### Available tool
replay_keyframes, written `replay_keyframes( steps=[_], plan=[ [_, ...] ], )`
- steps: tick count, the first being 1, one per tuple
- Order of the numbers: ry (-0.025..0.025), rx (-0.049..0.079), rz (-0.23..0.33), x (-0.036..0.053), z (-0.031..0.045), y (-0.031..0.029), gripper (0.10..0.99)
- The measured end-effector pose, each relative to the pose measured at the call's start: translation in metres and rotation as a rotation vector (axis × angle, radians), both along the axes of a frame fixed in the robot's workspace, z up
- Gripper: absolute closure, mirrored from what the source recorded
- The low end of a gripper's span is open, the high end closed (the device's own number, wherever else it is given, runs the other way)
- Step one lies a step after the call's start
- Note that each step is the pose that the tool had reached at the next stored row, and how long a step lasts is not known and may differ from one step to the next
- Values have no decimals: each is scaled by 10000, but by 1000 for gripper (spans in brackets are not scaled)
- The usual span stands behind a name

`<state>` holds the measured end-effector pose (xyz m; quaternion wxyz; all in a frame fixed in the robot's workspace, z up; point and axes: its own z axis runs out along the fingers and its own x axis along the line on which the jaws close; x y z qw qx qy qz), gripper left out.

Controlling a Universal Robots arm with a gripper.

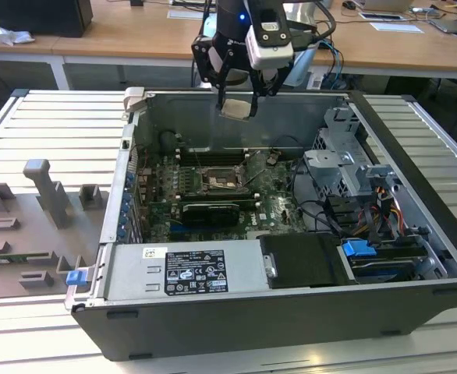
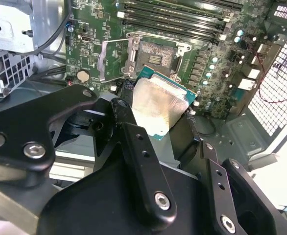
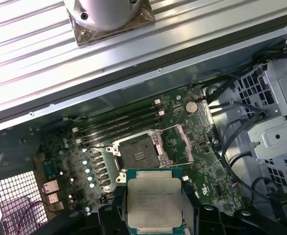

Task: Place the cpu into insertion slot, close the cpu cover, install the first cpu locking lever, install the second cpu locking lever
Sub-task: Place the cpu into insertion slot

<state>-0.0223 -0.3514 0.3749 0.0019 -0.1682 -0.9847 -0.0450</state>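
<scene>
Gripping thin silvery sq. cpu [image 3: 155, 203].

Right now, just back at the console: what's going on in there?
The arm's gripper is clamped on the cpu, holding it in the air inside the open computer case, above the motherboard. The insertion slot is bare, and the cpu cover is swung open beside it. So the chip is not seated yet, and the cover is not closed.

cpu [image 1: 236, 107] in end effector [image 1: 237, 100] | above insertion slot [image 1: 222, 181] | cpu cover [image 3: 179, 143] beside it
</scene>
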Motion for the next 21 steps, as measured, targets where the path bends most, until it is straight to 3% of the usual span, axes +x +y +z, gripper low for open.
replay_keyframes(
  steps=[21],
  plan=[
    [0, -13, -1260, 0, -2, 0, 545]
  ],
)
